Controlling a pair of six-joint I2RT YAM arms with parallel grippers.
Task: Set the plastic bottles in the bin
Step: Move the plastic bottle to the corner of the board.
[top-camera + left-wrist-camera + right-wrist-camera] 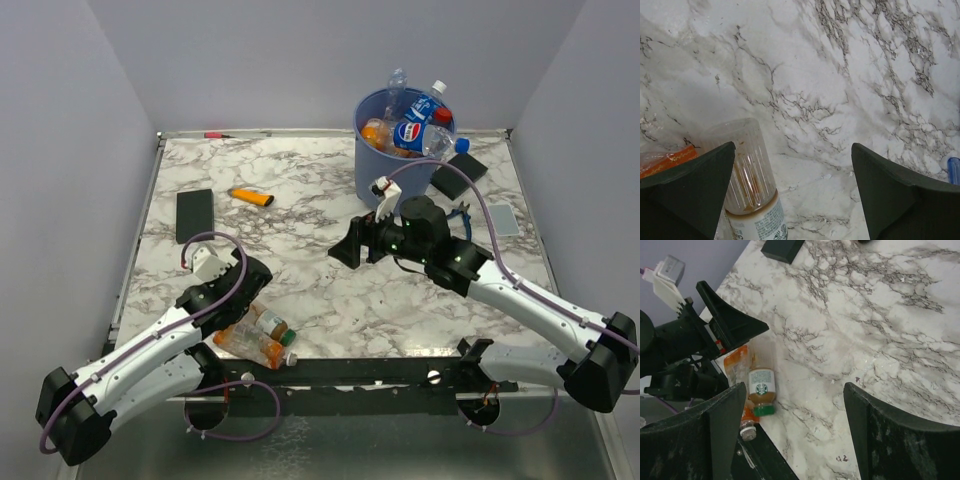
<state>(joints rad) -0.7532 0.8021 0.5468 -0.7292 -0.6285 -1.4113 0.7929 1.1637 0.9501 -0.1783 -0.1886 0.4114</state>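
Most of the job looks done: the blue bin (pixel 372 170) at the far right is heaped with plastic bottles (pixel 412 128). What's left, as far as I can see, is a little cluster of bottles (pixel 262 340) at the near left edge of the desk (pixel 320 300), maybe two. My left arm lies low and stretched out, left claw (pixel 793 146) wide open right above them, with a ribbed bottle (pixel 747 165) peeking out beside one finger. My right arm reaches to mid-desk, right claw (pixel 795 386) open and empty, pointing toward that cluster.
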